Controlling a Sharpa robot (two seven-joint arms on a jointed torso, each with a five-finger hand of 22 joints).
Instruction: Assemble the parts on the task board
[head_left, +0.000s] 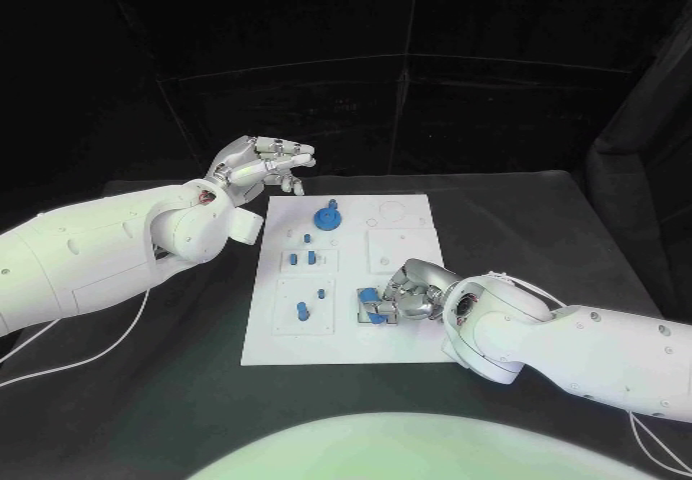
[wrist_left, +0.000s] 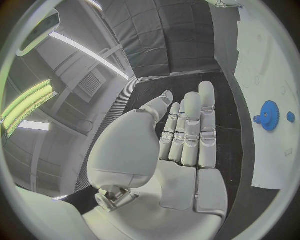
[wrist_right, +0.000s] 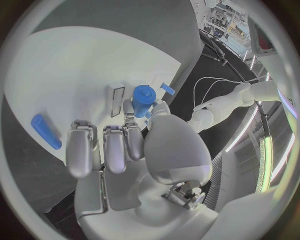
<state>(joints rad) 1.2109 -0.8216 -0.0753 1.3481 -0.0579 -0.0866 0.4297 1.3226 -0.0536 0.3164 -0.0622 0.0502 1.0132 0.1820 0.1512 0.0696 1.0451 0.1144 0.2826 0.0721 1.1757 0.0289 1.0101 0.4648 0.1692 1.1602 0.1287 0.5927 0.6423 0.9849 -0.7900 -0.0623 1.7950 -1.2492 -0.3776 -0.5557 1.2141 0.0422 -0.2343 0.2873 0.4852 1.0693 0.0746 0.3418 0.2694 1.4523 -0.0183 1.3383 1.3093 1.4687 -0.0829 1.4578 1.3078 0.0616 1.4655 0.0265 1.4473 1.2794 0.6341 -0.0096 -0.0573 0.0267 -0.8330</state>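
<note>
a blue cylindrical part (wrist_right: 143, 100) stood pinched between the thumb and a finger of the right hand (head_left: 408, 292), the other fingers (wrist_right: 80, 150) curled loosely over the near right corner of the white task board (head_left: 404, 342). beneath that hand, in the head view, a small empty tray sat at the board's near edge. a blue bar (wrist_right: 45, 131) lay flat on the board, off to the side of the hand in the right wrist view and apart from it. further out from the right hand, toward the board's far end, a blue gear (head_left: 330, 217) with a short peg stood on the board, and small blue parts (head_left: 299, 258) rested in recessed squares along the board's left half. the left hand (head_left: 264, 163) hovered beyond the board's far left corner, above the black table (head_left: 159, 400), holding nothing; its fingers (wrist_left: 190, 125) were extended side by side and slightly parted, the gear (wrist_left: 269, 115) lying well off to one side of them.
</note>
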